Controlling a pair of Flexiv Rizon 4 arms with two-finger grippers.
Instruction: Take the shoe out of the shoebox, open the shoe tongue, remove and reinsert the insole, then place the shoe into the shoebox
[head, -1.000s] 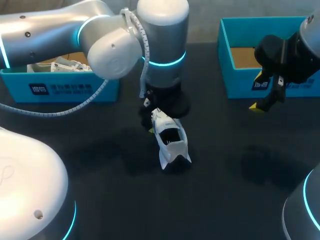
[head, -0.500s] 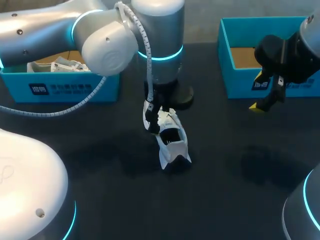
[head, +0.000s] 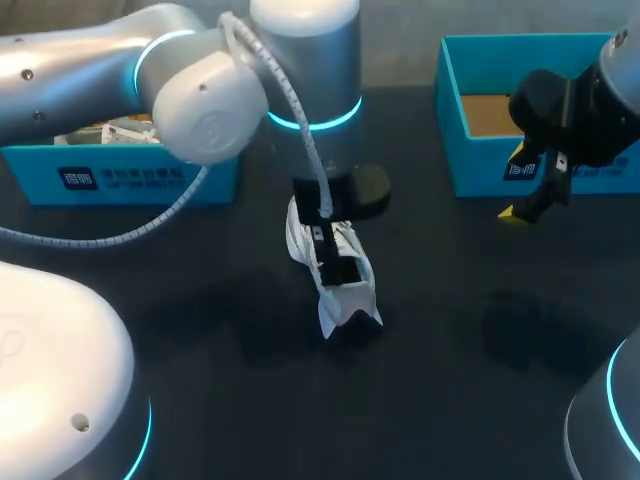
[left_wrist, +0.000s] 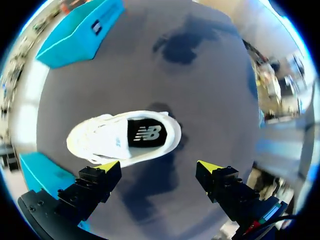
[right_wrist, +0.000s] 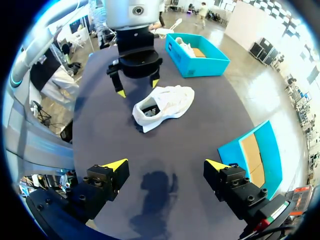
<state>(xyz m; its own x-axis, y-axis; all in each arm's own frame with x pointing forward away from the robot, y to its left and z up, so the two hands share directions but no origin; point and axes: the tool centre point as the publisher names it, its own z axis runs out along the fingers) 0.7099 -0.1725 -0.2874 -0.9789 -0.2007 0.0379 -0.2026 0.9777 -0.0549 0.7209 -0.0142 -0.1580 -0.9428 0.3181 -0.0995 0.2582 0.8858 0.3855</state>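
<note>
Ahead of the left pincer (left_wrist: 158, 166), spread wide, the shoe (left_wrist: 95, 142) shows whole; overhead, half-hidden.

A dark table (head: 440, 400) — matte, softly shadowed.

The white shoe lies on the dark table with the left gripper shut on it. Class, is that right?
Not quite. The white shoe does lie on the dark table, but the left gripper is open above it, its fingers apart and gripping nothing, as the left wrist view shows.
</note>
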